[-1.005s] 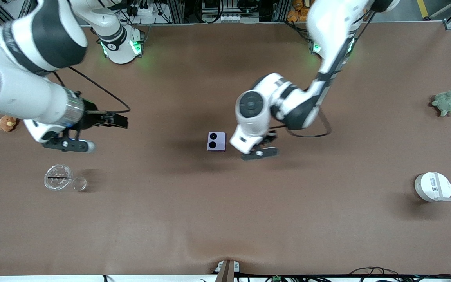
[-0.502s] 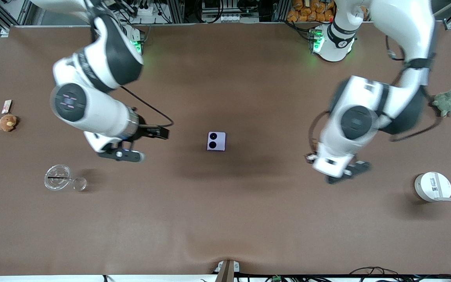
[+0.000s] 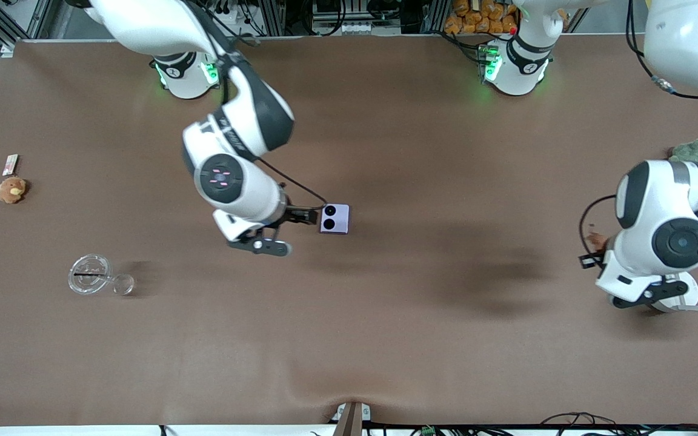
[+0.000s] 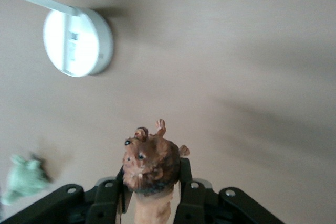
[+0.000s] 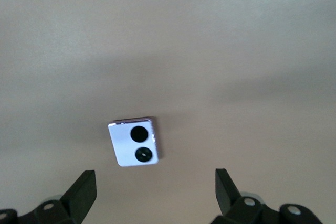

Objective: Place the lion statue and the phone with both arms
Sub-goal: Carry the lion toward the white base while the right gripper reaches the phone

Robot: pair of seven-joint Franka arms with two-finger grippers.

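While the table [image 3: 385,339] spreads brown under both arms, we see the right gripper [image 5: 155,190] hanging over it with fingers spread wide and empty, the phone [image 3: 335,218] lying flat just beside it, camera circles up. Over the left arm's end, by the white disc [image 4: 77,41], the left gripper [image 4: 152,195] is clamped on the lion [image 4: 150,169], head poking out past the fingers.

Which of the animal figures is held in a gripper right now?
The lion statue, the hard reddish-brown one, clamped in the left gripper beside the round white disc. The orange-brown plush and green turtle lie on the table.
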